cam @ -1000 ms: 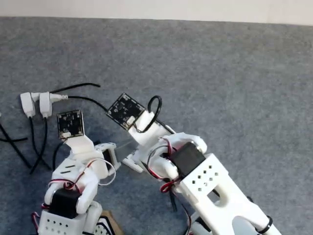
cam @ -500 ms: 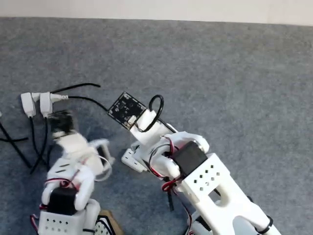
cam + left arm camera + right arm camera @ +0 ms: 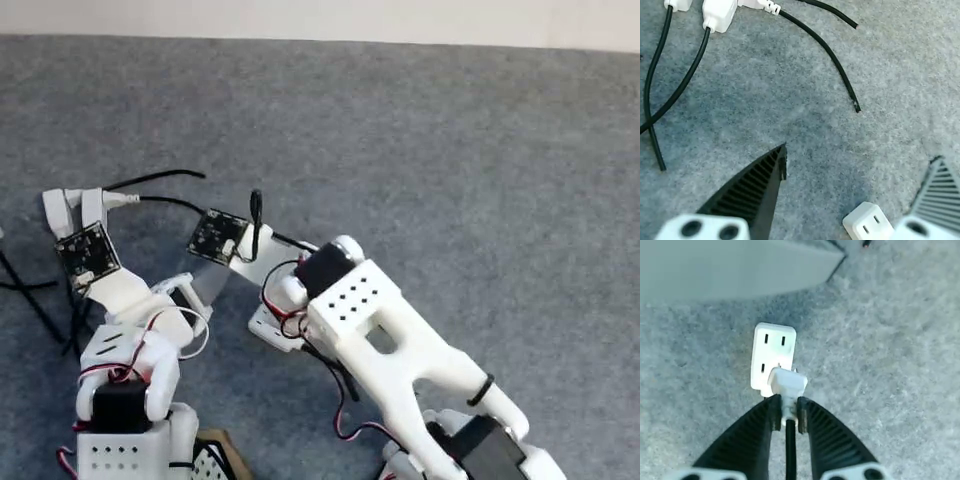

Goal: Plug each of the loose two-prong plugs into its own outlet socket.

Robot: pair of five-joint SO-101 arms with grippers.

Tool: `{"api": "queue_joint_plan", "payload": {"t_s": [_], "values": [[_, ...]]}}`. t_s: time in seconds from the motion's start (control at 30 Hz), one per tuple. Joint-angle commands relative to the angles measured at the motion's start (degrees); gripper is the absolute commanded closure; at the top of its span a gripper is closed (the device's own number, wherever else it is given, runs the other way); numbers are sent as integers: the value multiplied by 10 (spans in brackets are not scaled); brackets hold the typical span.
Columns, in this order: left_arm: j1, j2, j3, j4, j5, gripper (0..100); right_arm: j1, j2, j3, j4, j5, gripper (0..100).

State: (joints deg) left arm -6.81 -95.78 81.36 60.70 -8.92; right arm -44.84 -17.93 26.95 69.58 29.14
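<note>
In the right wrist view my right gripper (image 3: 788,401) is shut on a white two-prong plug (image 3: 786,384) and its black cord. The plug is held above the lower socket of a white outlet block (image 3: 772,352), whose upper socket shows two bare slots. My left gripper (image 3: 860,155) is open above the grey carpet, nothing between its black fingers (image 3: 760,185). A white outlet (image 3: 867,225) lies just inside its far finger. Two more white outlet blocks (image 3: 57,210) (image 3: 95,205) lie at the far left, and a white plug (image 3: 122,198) joins the second.
Black cords (image 3: 827,52) trail over the carpet, two with cut loose ends, and others run down from the far-left blocks (image 3: 677,95). The left arm (image 3: 125,330) and right arm (image 3: 350,300) stand close together. Open carpet (image 3: 480,150) spreads to the right.
The left arm has swung left toward the far-left outlet blocks. The right arm's wrist has turned and moved left and down over the carpet.
</note>
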Motion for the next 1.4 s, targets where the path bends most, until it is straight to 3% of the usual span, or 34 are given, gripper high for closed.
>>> {"api": "queue_joint_plan", "payload": {"t_s": [0.0,0.57,1.37], "values": [[-4,0,-15,-15,1,589,0,2,-39,-7,11,994],[-3,0,-15,-15,1,589,-39,7,-28,36,22,994],[-3,-2,-17,-11,1,589,-22,8,48,-62,24,994]]}}
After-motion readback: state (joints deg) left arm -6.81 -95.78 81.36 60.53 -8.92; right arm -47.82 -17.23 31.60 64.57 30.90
